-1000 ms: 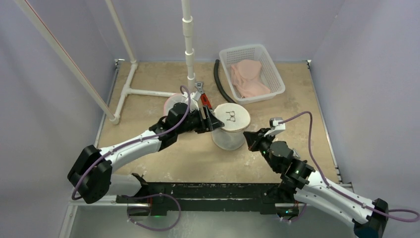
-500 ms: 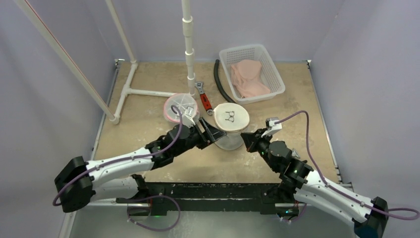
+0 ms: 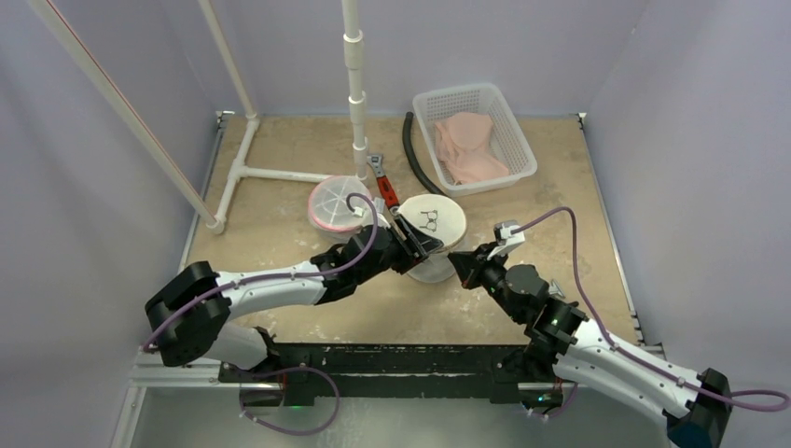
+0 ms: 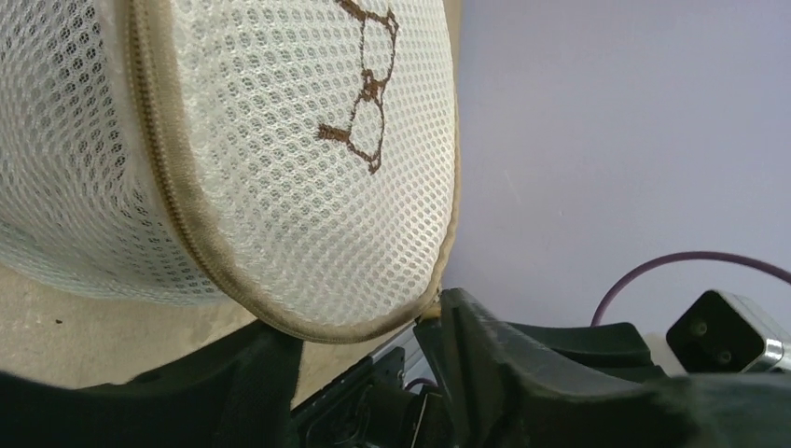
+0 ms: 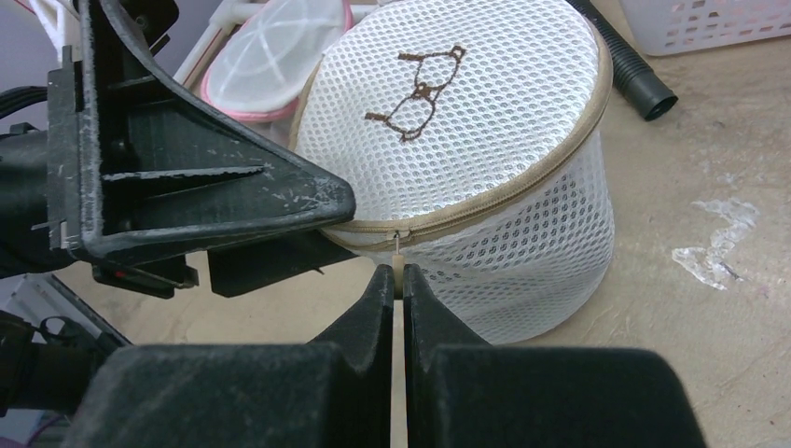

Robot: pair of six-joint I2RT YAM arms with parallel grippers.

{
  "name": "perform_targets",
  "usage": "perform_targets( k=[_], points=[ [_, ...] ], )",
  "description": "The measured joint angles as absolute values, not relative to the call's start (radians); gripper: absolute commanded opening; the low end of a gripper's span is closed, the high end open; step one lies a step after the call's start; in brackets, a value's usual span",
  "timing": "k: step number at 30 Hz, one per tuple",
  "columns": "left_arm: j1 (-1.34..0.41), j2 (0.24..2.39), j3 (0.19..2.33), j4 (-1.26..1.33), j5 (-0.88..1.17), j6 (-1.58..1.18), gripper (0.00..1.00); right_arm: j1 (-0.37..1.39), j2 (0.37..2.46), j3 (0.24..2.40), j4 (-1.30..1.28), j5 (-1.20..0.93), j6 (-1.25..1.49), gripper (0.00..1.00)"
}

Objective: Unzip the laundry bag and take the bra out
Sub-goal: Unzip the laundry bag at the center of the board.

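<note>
We find the bag (image 3: 434,233) on the table (image 3: 280,149), its zip (image 5: 485,210) closed where visible, the bra unseen; unzipping and removal remain; the left gripper (image 3: 422,245), part open, straddles the rim; the right gripper (image 3: 461,264) sits shut at the pull (image 5: 398,243), grip unconfirmed.

Both arms stretched inward over the tabletop, tips close.
Left end effector (image 3: 417,245) jaws apart; right end effector (image 3: 464,268) fingers pressed together, facing it.

Robot lab test cell: plain lilac walls (image 3: 672,75) box in a worn tan surface (image 3: 560,177). White PVC pipe frame (image 3: 353,84) far left. Left arm (image 3: 270,280) and right arm (image 3: 606,355) bolted to the near black rail (image 3: 392,359).
</note>
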State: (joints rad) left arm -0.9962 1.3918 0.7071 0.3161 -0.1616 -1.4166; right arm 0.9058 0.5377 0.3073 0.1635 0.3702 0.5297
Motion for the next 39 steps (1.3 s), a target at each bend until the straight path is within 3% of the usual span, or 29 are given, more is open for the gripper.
perform_targets(
  k=[5, 9, 21, 39],
  points=[
    [-0.995, 1.411, 0.723, 0.313, -0.187, -1.422, 0.17, 0.906, 0.537, 0.306, 0.169, 0.355, 0.522, 0.00],
    [-0.984, 1.411, 0.723, 0.312, -0.189, -1.413, 0.00, 0.906, 0.539, 0.303, 0.171, 0.340, 0.517, 0.00],
    [-0.813, 1.300, 0.716, 0.228, -0.018, -1.266, 0.00, 0.907, 0.619, 0.303, 0.204, 0.337, 0.516, 0.00],
    [-0.689, 1.182, 0.715, 0.036, 0.161, -1.034, 0.00, 0.910, 0.753, 0.332, 0.193, 0.516, 0.630, 0.00]
  ],
)
